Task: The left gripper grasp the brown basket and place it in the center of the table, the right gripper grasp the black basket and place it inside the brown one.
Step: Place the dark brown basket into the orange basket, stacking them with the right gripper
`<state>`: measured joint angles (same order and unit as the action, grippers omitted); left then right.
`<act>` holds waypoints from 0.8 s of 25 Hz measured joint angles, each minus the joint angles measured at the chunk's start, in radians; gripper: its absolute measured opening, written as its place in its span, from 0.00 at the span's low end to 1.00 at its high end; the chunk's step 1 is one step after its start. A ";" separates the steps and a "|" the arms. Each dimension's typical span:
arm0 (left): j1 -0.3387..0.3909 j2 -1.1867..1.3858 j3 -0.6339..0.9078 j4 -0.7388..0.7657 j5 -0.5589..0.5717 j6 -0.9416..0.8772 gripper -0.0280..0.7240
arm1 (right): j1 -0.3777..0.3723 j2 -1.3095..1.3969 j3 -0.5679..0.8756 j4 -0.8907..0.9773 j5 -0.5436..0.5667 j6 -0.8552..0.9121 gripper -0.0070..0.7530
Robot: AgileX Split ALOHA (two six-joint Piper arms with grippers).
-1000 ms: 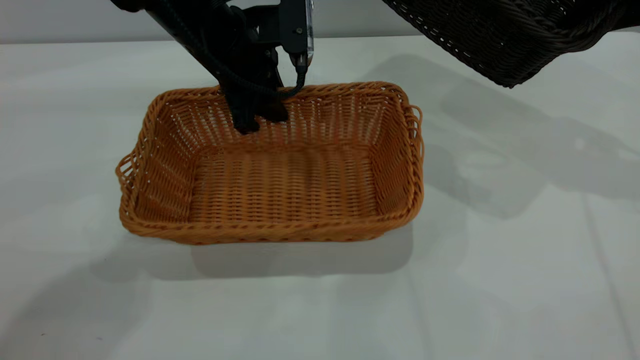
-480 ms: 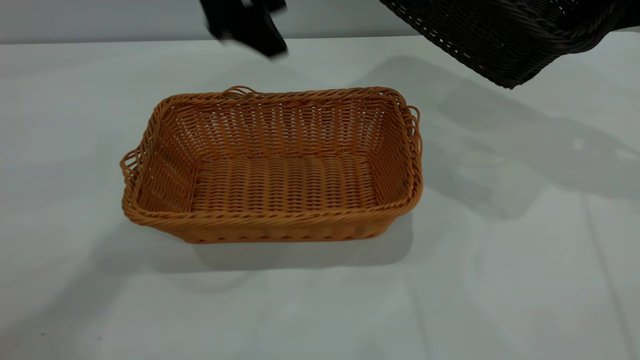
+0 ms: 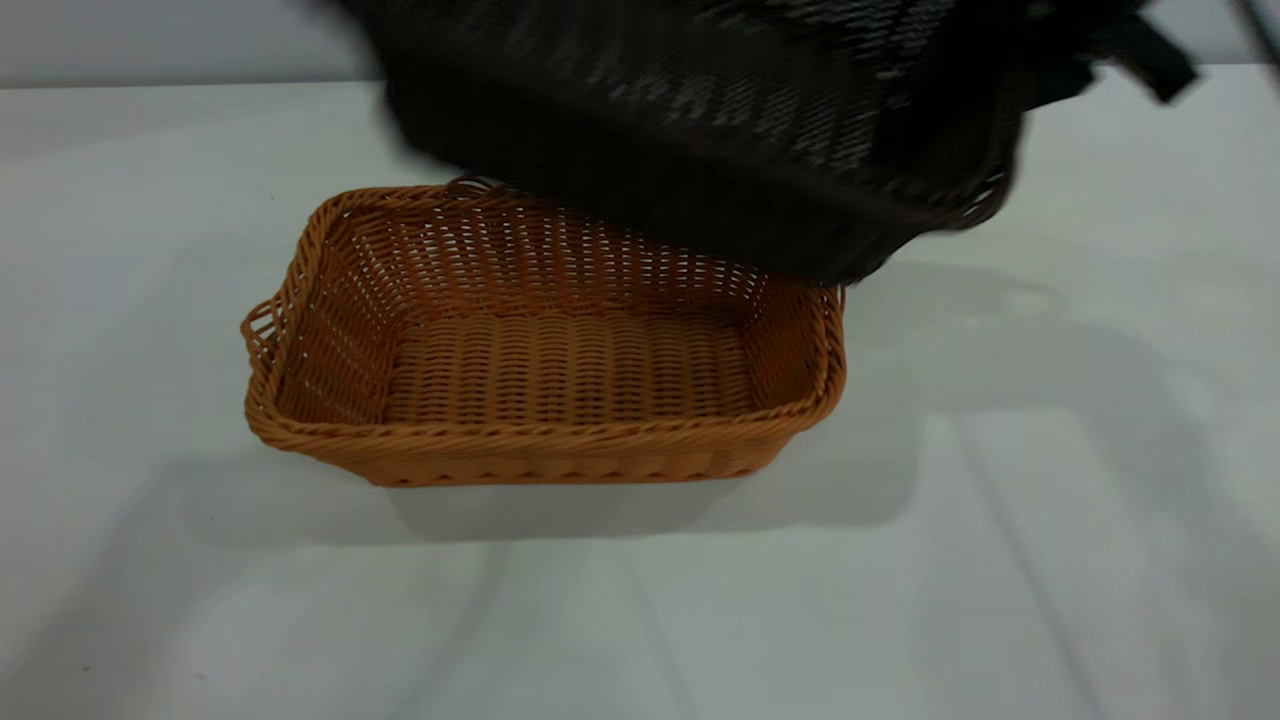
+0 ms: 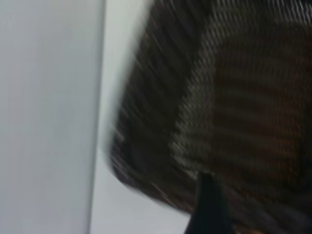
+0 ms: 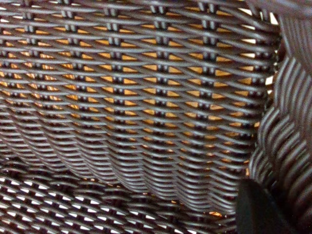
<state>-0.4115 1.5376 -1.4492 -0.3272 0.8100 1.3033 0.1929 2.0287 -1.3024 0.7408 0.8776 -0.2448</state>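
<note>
the pale tabletop (image 3: 1050, 560) fills the near part of the exterior view, bare at the front. on it, left of centre, sits the brown basket (image 3: 545, 400), upright and flat on its base, its long side facing the camera, a loop handle showing at its left end. nothing lies inside it.

above its far right corner hangs the black basket (image 3: 720, 130), blurred and tilted, its lower edge overlapping the brown basket's far rim in the exterior view; whether the two touch cannot be told. it is off the tabletop and casts a broad shadow to the right.

the right wrist view is filled with the black basket's weave (image 5: 136, 112), orange showing through the gaps. a dark finger (image 5: 263, 209) of the right claw shows at one corner; how the claw stands cannot be told.

in the left wrist view one dark finger (image 4: 209, 204) of the left claw is seen against the blurred black basket (image 4: 234, 97); its state cannot be told either.
</note>
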 joint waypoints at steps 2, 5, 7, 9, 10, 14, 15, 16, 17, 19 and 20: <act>0.000 -0.032 0.000 0.001 0.008 -0.011 0.66 | 0.057 0.047 -0.063 -0.075 0.016 0.031 0.13; 0.000 -0.057 0.000 0.002 0.018 -0.016 0.66 | 0.111 0.127 -0.147 -0.149 0.039 0.092 0.13; 0.000 -0.060 0.000 0.003 0.031 -0.021 0.66 | 0.130 0.163 -0.180 -0.162 0.044 0.126 0.13; 0.000 -0.060 0.000 0.003 0.048 -0.031 0.66 | 0.139 0.191 -0.203 -0.171 0.044 0.140 0.13; 0.000 -0.060 0.000 0.003 0.052 -0.034 0.66 | 0.143 0.200 -0.208 -0.171 0.044 0.144 0.13; 0.000 -0.060 0.001 0.004 0.058 -0.037 0.66 | 0.145 0.233 -0.212 -0.178 0.049 0.158 0.13; 0.000 -0.060 0.002 0.004 0.058 -0.037 0.66 | 0.145 0.238 -0.212 -0.180 0.050 0.158 0.13; 0.000 -0.060 0.002 0.004 0.058 -0.037 0.66 | 0.146 0.240 -0.212 -0.184 0.050 0.160 0.13; 0.000 -0.060 0.002 0.004 0.058 -0.037 0.66 | 0.146 0.241 -0.212 -0.192 0.049 0.161 0.13; 0.000 -0.060 0.002 0.004 0.058 -0.037 0.66 | 0.147 0.241 -0.213 -0.215 0.041 0.161 0.13; 0.000 -0.060 0.002 0.004 0.058 -0.037 0.66 | 0.147 0.241 -0.213 -0.222 0.038 0.161 0.14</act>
<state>-0.4115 1.4772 -1.4473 -0.3233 0.8684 1.2664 0.3404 2.2695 -1.5152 0.5193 0.9153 -0.0839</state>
